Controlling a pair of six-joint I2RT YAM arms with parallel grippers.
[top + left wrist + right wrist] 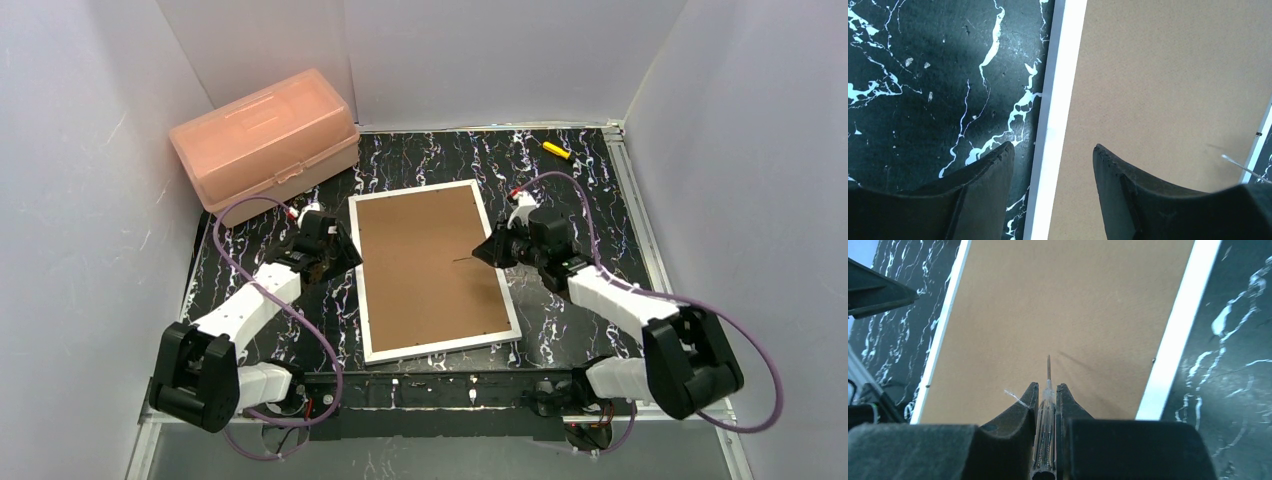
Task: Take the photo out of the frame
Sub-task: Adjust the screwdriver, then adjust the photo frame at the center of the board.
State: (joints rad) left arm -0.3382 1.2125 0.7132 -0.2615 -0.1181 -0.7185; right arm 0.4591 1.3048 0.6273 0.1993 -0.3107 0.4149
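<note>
Pinching a slim clear-handled tool [1046, 415], the right gripper [1048, 390] aims its metal tip just ahead, low over the brown backing board [1058, 300] of the frame [1178, 330], which lies face down. Across the board, the left gripper [1052, 147] hangs with jaws apart astride the opposite white border. The photo is hidden, presumably beneath the board. Freeing the backing seems the step in hand; next, the tip must catch a retaining tab or the board's edge.

Bright, even overhead light, soft glare on the table [923, 115], wrist-view fingers [983, 195] perhaps slightly blurred.
</note>
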